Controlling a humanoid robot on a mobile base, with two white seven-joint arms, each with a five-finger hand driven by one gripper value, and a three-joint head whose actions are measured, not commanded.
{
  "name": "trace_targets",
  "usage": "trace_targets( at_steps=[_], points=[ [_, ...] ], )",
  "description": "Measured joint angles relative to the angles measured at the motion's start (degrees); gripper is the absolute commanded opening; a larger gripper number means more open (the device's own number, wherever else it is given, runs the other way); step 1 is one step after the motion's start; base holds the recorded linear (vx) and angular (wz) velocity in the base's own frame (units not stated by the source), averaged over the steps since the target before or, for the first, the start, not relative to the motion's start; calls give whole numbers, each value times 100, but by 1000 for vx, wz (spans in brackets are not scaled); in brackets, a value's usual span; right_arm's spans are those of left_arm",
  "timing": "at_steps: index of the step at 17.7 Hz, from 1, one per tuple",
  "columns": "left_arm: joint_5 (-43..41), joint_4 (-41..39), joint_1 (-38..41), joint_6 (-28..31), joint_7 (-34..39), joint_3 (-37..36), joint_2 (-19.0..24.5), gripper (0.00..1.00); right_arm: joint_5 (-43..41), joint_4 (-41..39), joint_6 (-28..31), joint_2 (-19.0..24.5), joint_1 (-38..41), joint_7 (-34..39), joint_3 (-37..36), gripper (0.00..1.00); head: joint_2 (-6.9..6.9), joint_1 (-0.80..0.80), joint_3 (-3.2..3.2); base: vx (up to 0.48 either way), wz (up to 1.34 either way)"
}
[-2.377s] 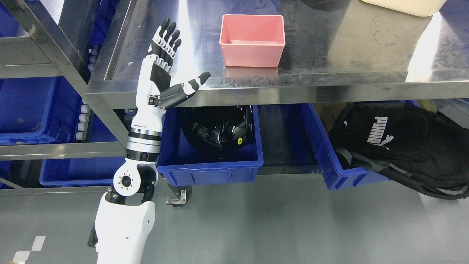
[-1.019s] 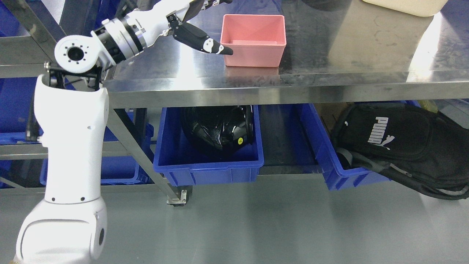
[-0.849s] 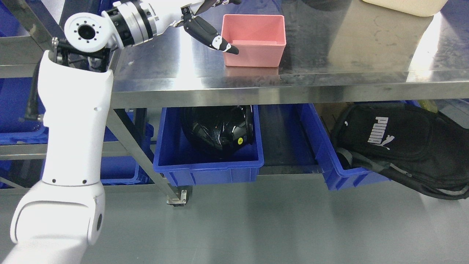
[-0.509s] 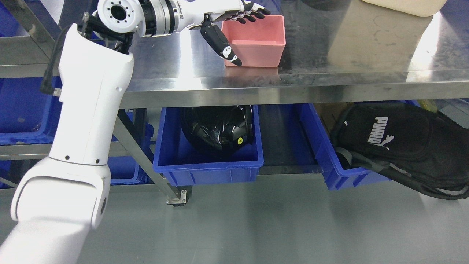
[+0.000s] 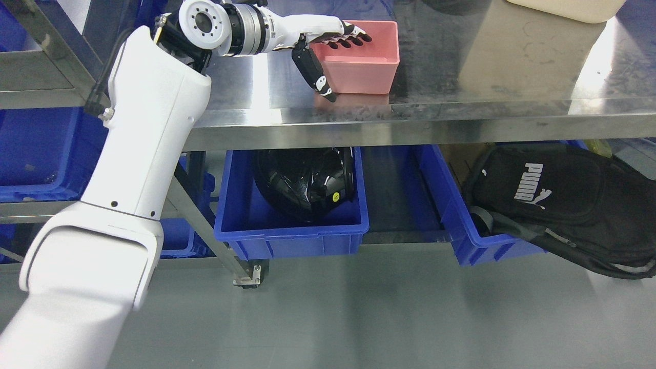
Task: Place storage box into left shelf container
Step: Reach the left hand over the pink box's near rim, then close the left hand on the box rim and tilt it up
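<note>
A pink open storage box (image 5: 370, 72) stands on the steel table top (image 5: 461, 105), near its front edge. My left hand (image 5: 341, 66) is at the box's left end. Its fingers (image 5: 353, 40) reach over the left wall into the box, and the thumb (image 5: 313, 72) points down outside the front left corner. The hand is open and straddles the wall without closing on it. A blue container (image 5: 36, 148) sits in the shelf at the far left, partly hidden by my arm. My right arm is out of view.
Under the table, a blue bin (image 5: 292, 236) holds a black helmet (image 5: 307, 179), and another blue bin (image 5: 476, 236) holds a black bag (image 5: 558, 200). A beige box (image 5: 564, 7) sits at the table's back right. The steel shelf frame (image 5: 51, 92) stands left.
My left arm has swung up from the table's front edge and reached right. The hand has moved from left of the box to its left wall, fingers now inside and thumb down outside.
</note>
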Motion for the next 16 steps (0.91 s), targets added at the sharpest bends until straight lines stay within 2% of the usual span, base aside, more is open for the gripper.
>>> trace_targets(
  at_steps=[4, 12, 14, 16],
  points=[
    [160, 214, -7, -402, 494, -125, -30, 99, 0, 0, 0, 0, 0, 0, 0, 100, 0, 0, 0, 0, 0],
    [488, 539, 96, -555, 726, -455, -68, 95, 0, 0, 0, 0, 0, 0, 0, 100, 0, 0, 0, 0, 0],
    [486, 602, 107, -565, 732, -517, -72, 89, 0, 0, 0, 0, -1, -1, 0, 100, 0, 0, 0, -1, 19],
    [466, 672, 115, -566, 763, -585, -78, 75, 0, 0, 0, 0, 0, 0, 0, 100, 0, 0, 0, -1, 19]
  ],
)
